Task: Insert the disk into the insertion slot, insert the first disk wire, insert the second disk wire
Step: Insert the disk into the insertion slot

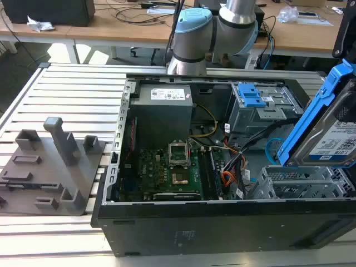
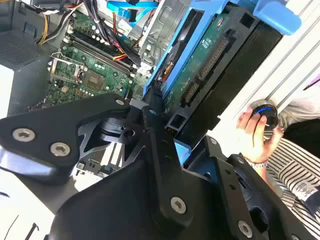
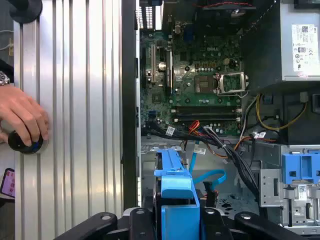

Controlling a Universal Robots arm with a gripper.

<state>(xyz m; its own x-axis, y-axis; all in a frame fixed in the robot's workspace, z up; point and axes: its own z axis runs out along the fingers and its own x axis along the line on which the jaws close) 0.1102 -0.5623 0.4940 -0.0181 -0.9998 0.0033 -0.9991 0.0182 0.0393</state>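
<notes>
Printed labels on the disk and power supply

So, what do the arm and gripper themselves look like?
The arm has silver-grey tubes with rounded light-blue joint caps. The gripper is matte black, built of flat angular linkage plates joined by round silver screws.

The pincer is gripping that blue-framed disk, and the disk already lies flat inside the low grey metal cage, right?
Not quite. The pincer does grip the disk, but the disk is not yet in the insertion slot. The exterior view shows it held tilted in the air above that low grey cage.
</notes>
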